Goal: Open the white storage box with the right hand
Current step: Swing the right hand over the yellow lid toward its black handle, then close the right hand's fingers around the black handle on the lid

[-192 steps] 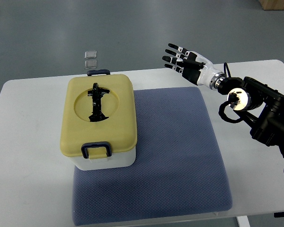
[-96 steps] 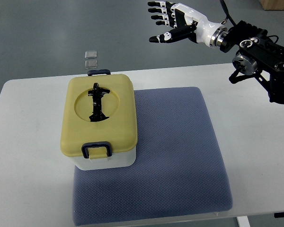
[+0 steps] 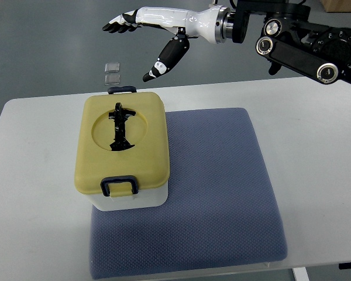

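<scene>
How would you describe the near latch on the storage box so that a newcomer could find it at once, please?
On the white table, a white storage box with a pale yellow lid stands on the left edge of a blue-grey textured mat. The dark blue loop-shaped latch sits on the lid's near edge, unlike the far clip or the black folding handle at the centre.

1. I can read no text, label, brand or number on the white storage box or its yellow lid.
2. Nothing legible shows on my arm, the blue mat or the worktop.
</scene>
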